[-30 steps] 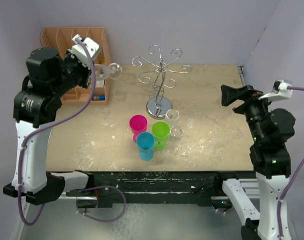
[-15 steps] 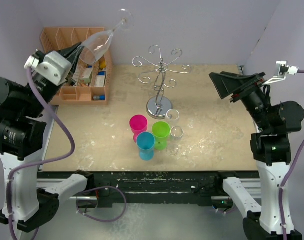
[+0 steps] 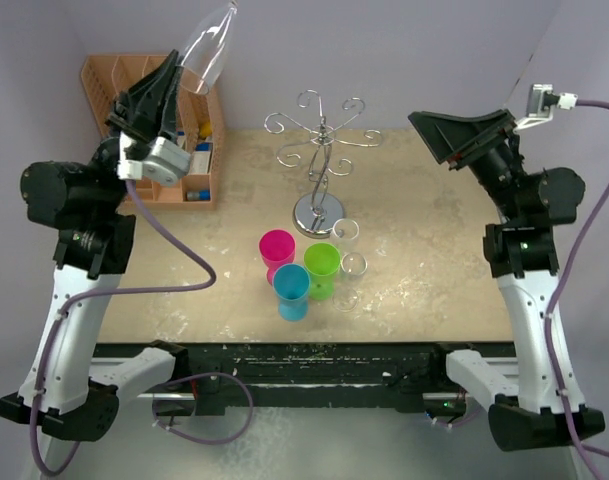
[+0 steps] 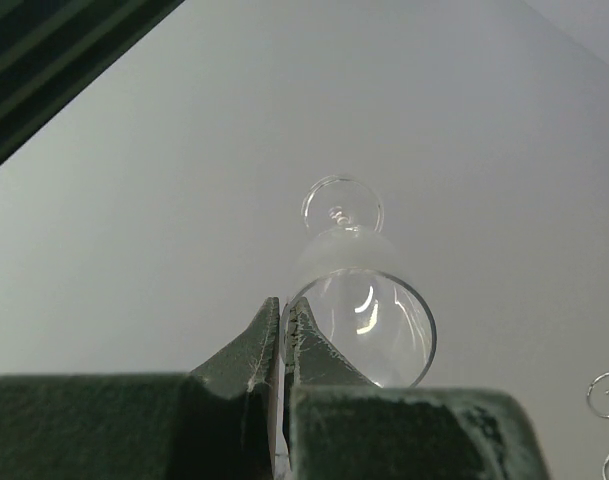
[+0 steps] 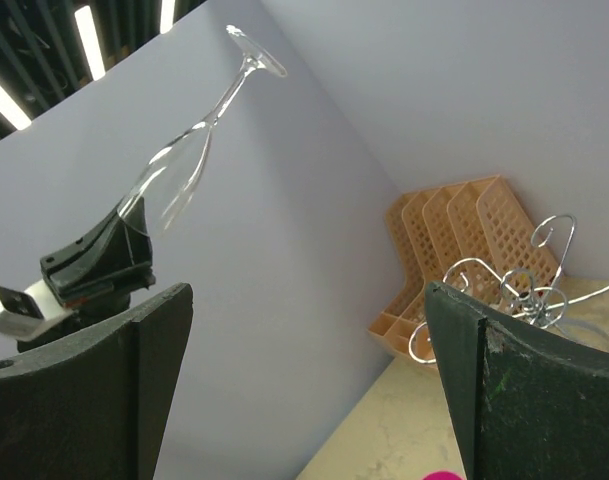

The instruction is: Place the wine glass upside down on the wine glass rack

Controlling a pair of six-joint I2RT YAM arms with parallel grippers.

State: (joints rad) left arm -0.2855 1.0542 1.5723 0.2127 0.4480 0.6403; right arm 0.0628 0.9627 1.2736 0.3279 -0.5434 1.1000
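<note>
My left gripper (image 3: 172,72) is raised high at the back left and is shut on the rim of a clear wine glass (image 3: 209,48). The glass tilts up and to the right, foot uppermost and cut off by the frame's top edge. In the left wrist view the fingers (image 4: 259,340) pinch the bowl's rim, one inside the wine glass (image 4: 369,325). The chrome wire rack (image 3: 322,150) stands at the table's back middle, to the right of and below the glass. My right gripper (image 3: 462,128) is wide open and empty, raised right of the rack. The right wrist view shows the glass (image 5: 184,170) and rack (image 5: 504,285).
An orange slotted organiser (image 3: 206,160) stands at the back left under my left arm. Pink (image 3: 277,246), green (image 3: 322,262) and blue (image 3: 292,288) cups cluster in front of the rack's base, with clear glasses (image 3: 348,250) beside them.
My left arm has swung upward with the wine glass, tipping it from low near the organiser to foot-up and high. My right arm has risen and moved inward toward the rack, still open.
</note>
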